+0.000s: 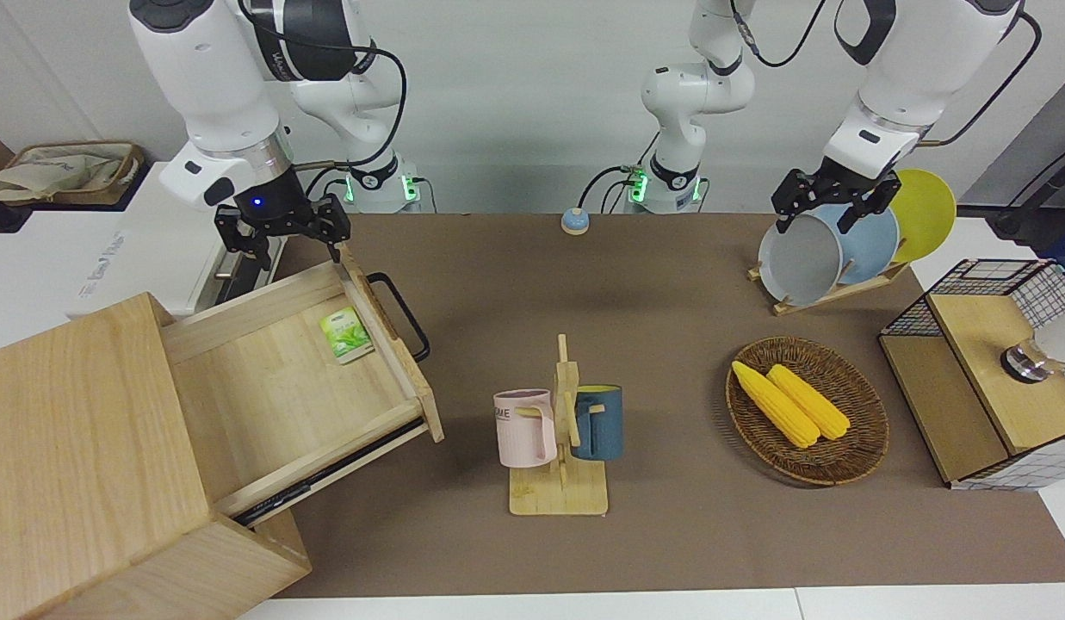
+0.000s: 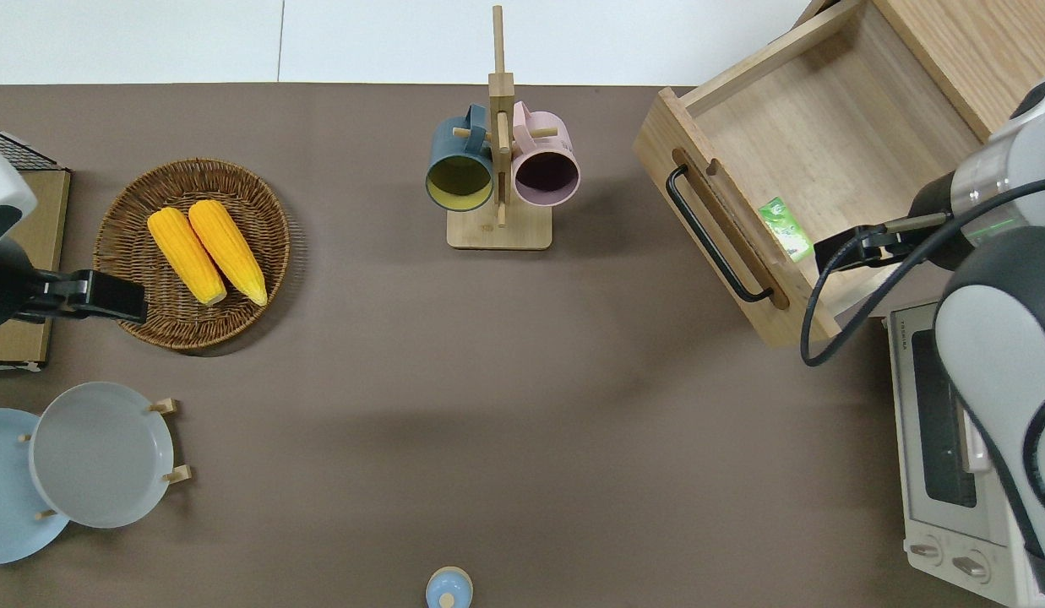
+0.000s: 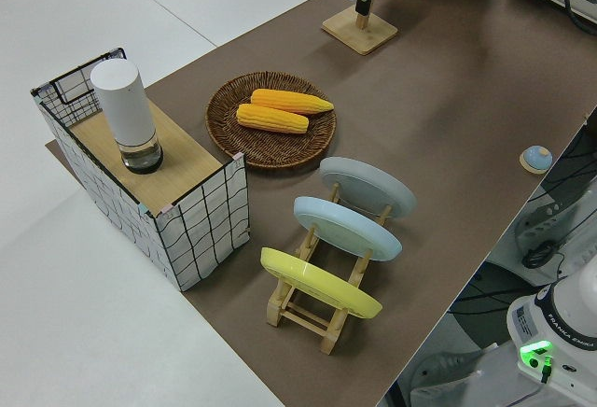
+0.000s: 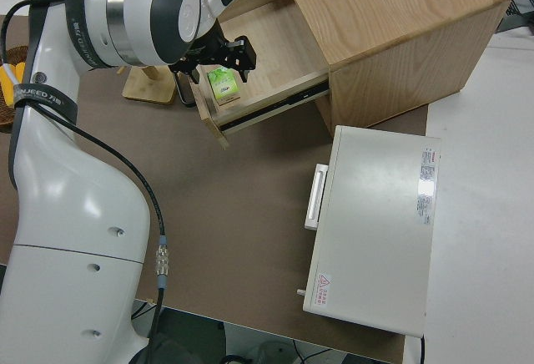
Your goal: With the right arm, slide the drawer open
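Observation:
The drawer (image 1: 274, 387) of the big pale wooden box (image 1: 76, 430) stands pulled far out, its black bar handle (image 1: 400, 314) facing the table's middle. A green packet (image 1: 346, 335) lies inside it. My right gripper (image 1: 284, 244) is open and empty, hovering just above the drawer's side wall nearest to the robots, apart from the handle. In the right side view the gripper (image 4: 219, 65) hangs over the packet (image 4: 222, 85). In the overhead view the drawer (image 2: 826, 143) shows, and the gripper is just right of the packet. My left arm is parked, its gripper (image 1: 829, 205) open.
A white toaster oven (image 2: 953, 447) stands beside the box, nearer to the robots. A mug tree (image 1: 560, 430) with two mugs stands mid-table. A wicker basket (image 1: 859, 448) holding corn, a plate rack (image 1: 833, 250) and a wire-mesh cabinet (image 1: 988, 370) are toward the left arm's end.

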